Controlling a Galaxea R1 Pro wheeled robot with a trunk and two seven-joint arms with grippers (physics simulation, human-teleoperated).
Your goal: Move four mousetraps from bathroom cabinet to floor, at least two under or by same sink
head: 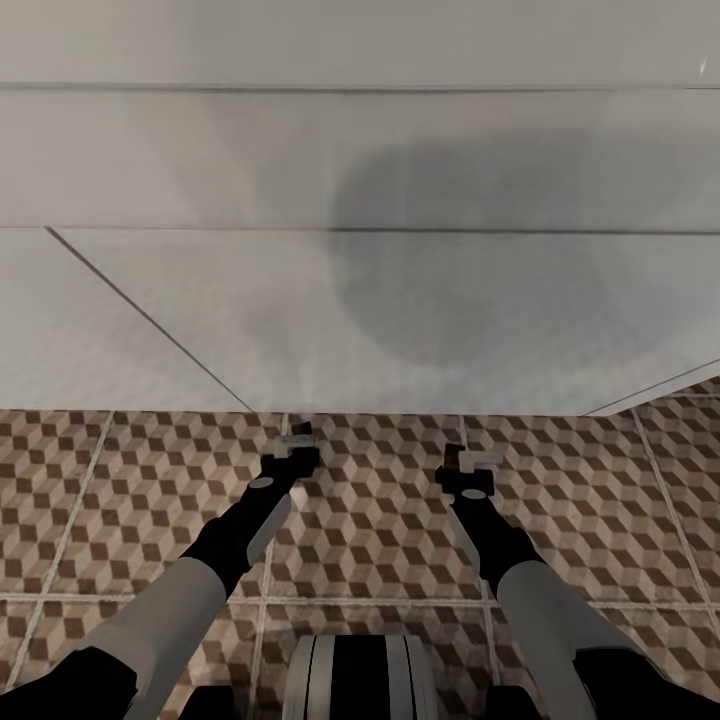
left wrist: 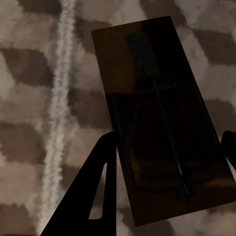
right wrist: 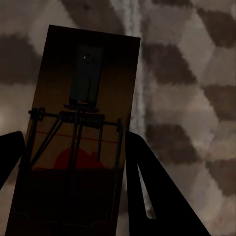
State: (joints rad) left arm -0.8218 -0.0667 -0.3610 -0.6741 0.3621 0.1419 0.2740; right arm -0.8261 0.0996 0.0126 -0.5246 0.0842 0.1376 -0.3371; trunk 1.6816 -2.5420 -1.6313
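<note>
Brown cube-patterned bathroom floor [head: 380, 520] below, a mousetrap clamped in each gripper.
Head view: left gripper [head: 296, 440] and right gripper [head: 462, 462] reach forward over the tiles, close to a pale wall [head: 300, 300]. Left wrist view: dark fingers [left wrist: 93, 196] pinch the left mousetrap [left wrist: 162, 123] above the floor. Right wrist view: the right mousetrap [right wrist: 78, 132] sits squeezed between both fingers [right wrist: 152, 191], spring and bar showing.

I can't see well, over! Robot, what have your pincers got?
Left pincer shut on a mousetrap. Right pincer shut on another mousetrap. Both over patterned floor; white wall ahead.
</note>
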